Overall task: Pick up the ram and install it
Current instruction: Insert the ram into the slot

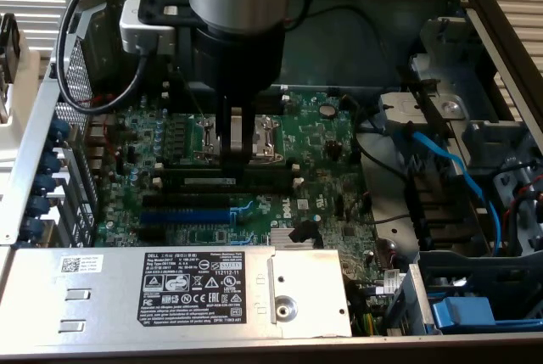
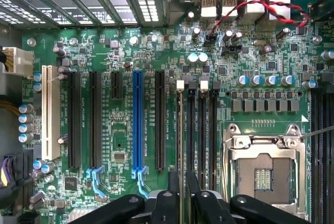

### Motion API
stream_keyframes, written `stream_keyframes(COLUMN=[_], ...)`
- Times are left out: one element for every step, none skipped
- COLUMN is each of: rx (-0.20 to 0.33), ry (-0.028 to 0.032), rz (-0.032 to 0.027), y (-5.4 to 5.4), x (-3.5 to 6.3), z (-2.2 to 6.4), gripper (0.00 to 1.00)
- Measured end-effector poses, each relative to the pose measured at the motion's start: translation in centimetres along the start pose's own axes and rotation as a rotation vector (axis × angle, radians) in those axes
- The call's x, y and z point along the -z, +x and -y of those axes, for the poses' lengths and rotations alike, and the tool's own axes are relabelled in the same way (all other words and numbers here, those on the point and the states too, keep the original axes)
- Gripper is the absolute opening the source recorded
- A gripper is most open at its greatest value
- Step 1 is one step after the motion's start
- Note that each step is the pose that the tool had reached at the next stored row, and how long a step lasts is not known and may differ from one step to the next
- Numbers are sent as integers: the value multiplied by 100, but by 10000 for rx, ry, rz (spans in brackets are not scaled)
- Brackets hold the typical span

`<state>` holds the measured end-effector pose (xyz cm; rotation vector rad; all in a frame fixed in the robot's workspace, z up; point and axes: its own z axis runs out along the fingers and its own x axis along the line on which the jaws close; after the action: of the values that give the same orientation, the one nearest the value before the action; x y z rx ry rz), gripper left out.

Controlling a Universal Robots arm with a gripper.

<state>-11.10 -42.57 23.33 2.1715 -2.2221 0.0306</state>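
The ram [image 1: 212, 180], a thin dark green strip with a small white label, stands on edge in a long memory slot on the motherboard [image 1: 331, 169]. In the wrist view the ram [image 2: 180, 130] shows edge-on as a thin grey line in the outermost of several parallel slots. My gripper [image 1: 238, 160] comes straight down onto its middle. The black fingers [image 2: 169, 192] sit close on both sides of the ram's top edge, and the gripper [image 2: 182, 182] is still part open around it.
Black memory slots [image 2: 202, 130] lie beside the ram, then the metal CPU socket [image 2: 263, 174]. A blue slot [image 2: 137, 125] and black expansion slots lie on the other side. A labelled silver power supply [image 1: 191, 292] fills the case front; a blue cable [image 1: 450, 169] runs at the exterior view's right.
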Motion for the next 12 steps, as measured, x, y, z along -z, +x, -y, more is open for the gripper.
stream_keyframes(rx=[1,1,0,1,1,1,1,1,1,1,1,1], ry=[0,-1,-1,-1,-1,-1,-1,0,0,1,1,0], rz=[0,0,0,0,-1,-1,-1,0,0,3,3,0], y=[0,1,1,1,2,2,3,3,3,3,2,3], x=[11,21,30,40,48,57,65,72,76,76,76,78], z=[0,0,0,0,-1,-1,-1,-1,-1,0,0,-1], gripper=[20,20,20,20,20,20,20,20,20,20,20,20])
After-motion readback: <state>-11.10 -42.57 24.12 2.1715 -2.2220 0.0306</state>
